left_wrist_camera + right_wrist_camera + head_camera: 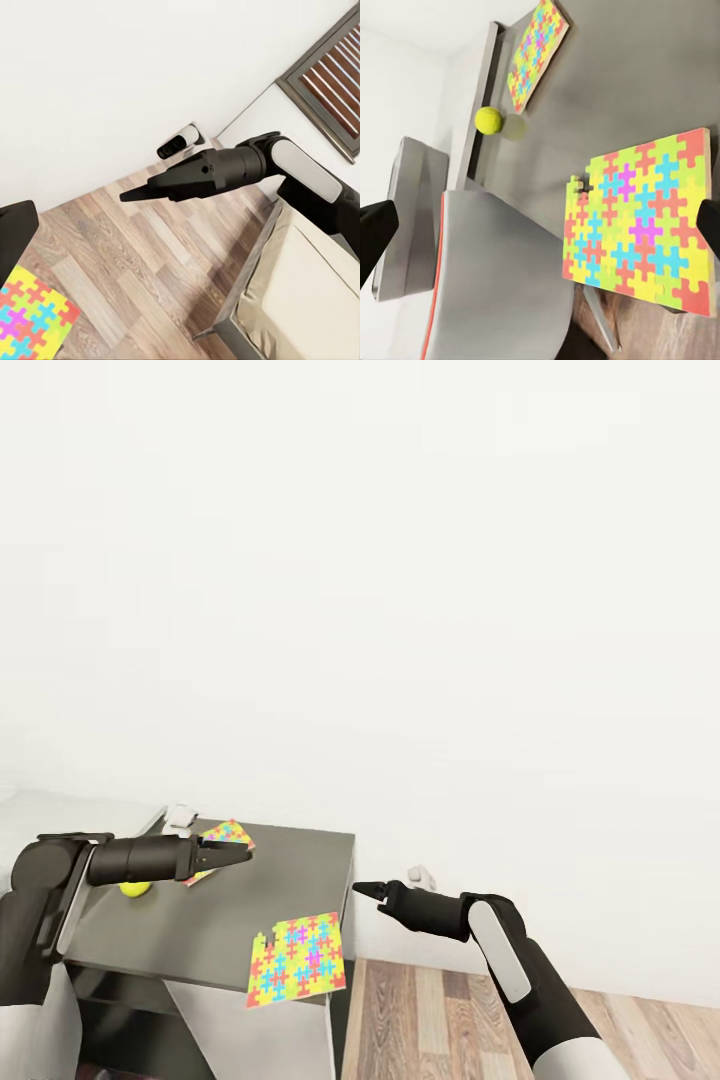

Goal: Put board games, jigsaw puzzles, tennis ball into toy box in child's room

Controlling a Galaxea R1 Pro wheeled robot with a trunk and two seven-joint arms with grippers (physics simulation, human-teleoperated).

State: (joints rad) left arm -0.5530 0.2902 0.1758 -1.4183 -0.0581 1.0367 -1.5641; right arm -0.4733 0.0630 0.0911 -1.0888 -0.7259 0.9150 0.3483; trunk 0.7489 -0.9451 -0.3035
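Observation:
Two jigsaw puzzles lie on the dark grey table. One puzzle overhangs the table's near right corner. The other puzzle lies further back, partly behind my left gripper, which hovers open well above the table with nothing held. The tennis ball rests on the table under the left forearm. My right gripper hangs open and empty off the table's right side, over the floor. The bed shows a cream mattress corner.
Wooden floor spreads right of the table, along a white wall. A small white device sits at the wall's base, another behind the table. A pale grey rounded shape stands beside the table.

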